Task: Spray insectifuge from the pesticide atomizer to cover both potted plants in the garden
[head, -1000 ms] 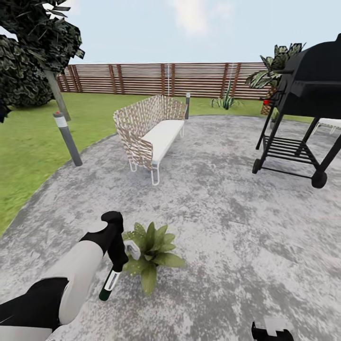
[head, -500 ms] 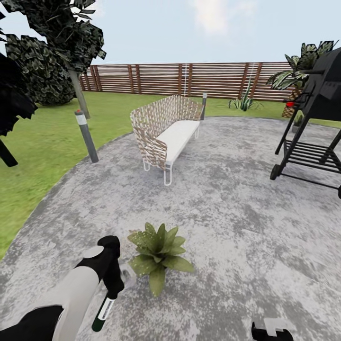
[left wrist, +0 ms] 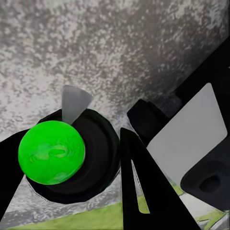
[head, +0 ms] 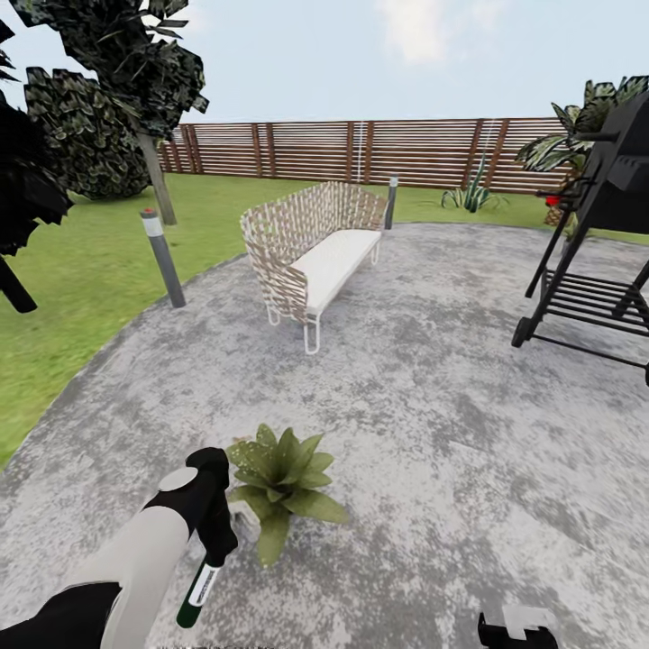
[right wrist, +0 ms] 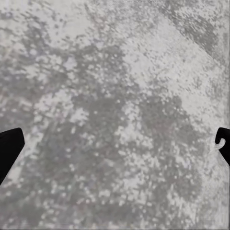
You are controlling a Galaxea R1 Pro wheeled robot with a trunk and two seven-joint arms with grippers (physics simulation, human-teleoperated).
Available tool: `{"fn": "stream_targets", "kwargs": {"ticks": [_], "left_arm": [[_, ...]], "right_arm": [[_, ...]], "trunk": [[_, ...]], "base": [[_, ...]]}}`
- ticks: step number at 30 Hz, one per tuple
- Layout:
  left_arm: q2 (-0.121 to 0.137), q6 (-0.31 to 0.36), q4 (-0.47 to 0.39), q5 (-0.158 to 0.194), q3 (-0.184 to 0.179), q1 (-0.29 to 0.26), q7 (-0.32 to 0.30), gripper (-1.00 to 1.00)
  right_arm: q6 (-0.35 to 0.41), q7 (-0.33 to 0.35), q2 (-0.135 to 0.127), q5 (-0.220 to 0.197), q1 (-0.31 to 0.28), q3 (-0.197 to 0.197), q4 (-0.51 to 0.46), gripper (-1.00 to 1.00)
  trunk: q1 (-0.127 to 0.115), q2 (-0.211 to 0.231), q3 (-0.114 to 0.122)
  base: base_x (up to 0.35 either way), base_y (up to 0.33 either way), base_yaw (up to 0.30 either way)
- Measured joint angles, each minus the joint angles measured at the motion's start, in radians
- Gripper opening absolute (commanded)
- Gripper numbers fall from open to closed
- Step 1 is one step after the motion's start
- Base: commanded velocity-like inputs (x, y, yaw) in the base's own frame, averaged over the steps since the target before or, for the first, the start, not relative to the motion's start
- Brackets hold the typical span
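Left gripper [head: 214, 541]: we hold the pesticide atomizer [head: 196, 590] clamped in it, low at the head view's left; the bottle hangs below the fingers, tilted, its dark green base lowest and a white band above it.
Atomizer from the left wrist: we look down on a bright green round end [left wrist: 51, 152] seated in a black ring, with the dark fingers [left wrist: 143, 187] close beside it.
Potted plant [head: 281, 482]: we see one low rosette of green leaves standing on the stone patio [head: 433, 433], just beside the held bottle, on its right.
Right gripper [right wrist: 115, 143]: we see its two dark fingertips at opposite edges of the right wrist view, spread wide, with mottled grey stone between them.
Surroundings: a wicker sofa [head: 311, 248] with a white seat sits further out on the patio, a grey bollard lamp [head: 162, 259] at the lawn's edge, a black grill [head: 599, 234] at the right, a brown slatted fence [head: 361, 151] behind.
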Motion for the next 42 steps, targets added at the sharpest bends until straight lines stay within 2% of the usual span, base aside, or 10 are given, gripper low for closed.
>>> {"fn": "stream_targets", "kwargs": {"ticks": [5, 15, 19, 21, 22, 23, 26, 30, 35, 42], "left_arm": [[0.002, 0.000, -0.003, 0.000, -0.001, 0.000, 0.028, -1.00], [0.007, 0.000, -0.003, -0.001, -0.004, 0.000, 0.036, -1.00], [0.008, 0.001, 0.007, 0.002, -0.004, 0.000, 0.099, -1.00], [0.008, 0.001, 0.009, 0.018, -0.002, 0.009, 0.115, -1.00], [0.008, 0.001, 0.006, 0.028, 0.004, 0.015, 0.124, -1.00], [0.007, 0.002, 0.002, 0.045, 0.024, 0.021, 0.151, -1.00], [0.001, 0.002, 0.009, 0.062, 0.074, 0.025, 0.228, -1.00], [-0.001, 0.003, 0.015, 0.085, 0.127, 0.028, 0.265, -1.00], [-0.001, 0.003, 0.015, 0.088, 0.130, 0.029, 0.266, -1.00], [-0.006, 0.003, 0.016, 0.092, 0.130, 0.042, 0.266, -1.00]], "right_arm": [[0.000, -0.001, 0.000, 0.000, 0.000, -0.001, 0.000, 1.00], [0.000, -0.001, 0.000, 0.000, 0.000, -0.001, 0.000, 1.00], [0.000, 0.000, 0.000, 0.000, 0.001, 0.000, 0.000, 1.00], [0.000, 0.000, 0.000, 0.000, 0.000, 0.000, 0.000, 1.00], [0.000, 0.000, 0.000, 0.000, 0.000, 0.000, 0.000, 1.00], [0.000, 0.000, 0.000, 0.000, 0.000, 0.000, 0.000, 1.00], [0.000, 0.000, 0.000, 0.000, 0.001, 0.000, 0.000, 1.00], [0.000, 0.003, -0.001, 0.001, 0.001, 0.000, 0.002, 1.00], [0.000, 0.003, -0.002, 0.001, 0.001, 0.000, 0.002, 1.00], [0.000, 0.001, -0.002, 0.001, 0.001, 0.000, 0.001, 1.00]], "trunk": [[0.000, 0.000, 0.000], [0.000, 0.000, 0.000], [0.000, 0.000, 0.000], [0.000, 0.000, 0.000], [0.000, 0.000, 0.000], [0.000, 0.000, 0.000], [0.000, 0.000, 0.000], [0.000, 0.000, 0.000], [0.000, 0.000, 0.000], [-0.001, 0.000, 0.000]], "base": [[0.000, -0.273, 0.274], [0.000, -0.221, 0.278], [0.000, -0.014, 0.278], [0.000, -0.002, 0.278], [0.000, -0.001, 0.278], [0.000, 0.000, 0.278], [0.000, 0.000, 0.245], [0.000, 0.000, 0.040], [0.063, -0.018, 0.001], [0.264, -0.148, 0.001]]}}
